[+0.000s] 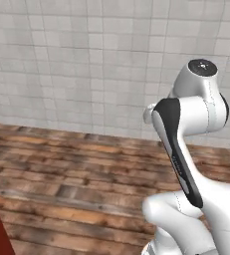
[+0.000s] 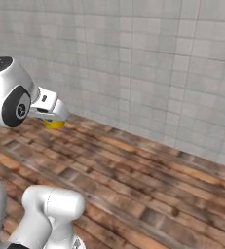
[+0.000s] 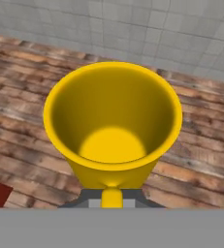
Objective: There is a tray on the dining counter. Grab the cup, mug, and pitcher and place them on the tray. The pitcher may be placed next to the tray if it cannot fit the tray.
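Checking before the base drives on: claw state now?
Claw: closed on a yellow vessel, carried over the wood floor; cup or mug cannot be told.
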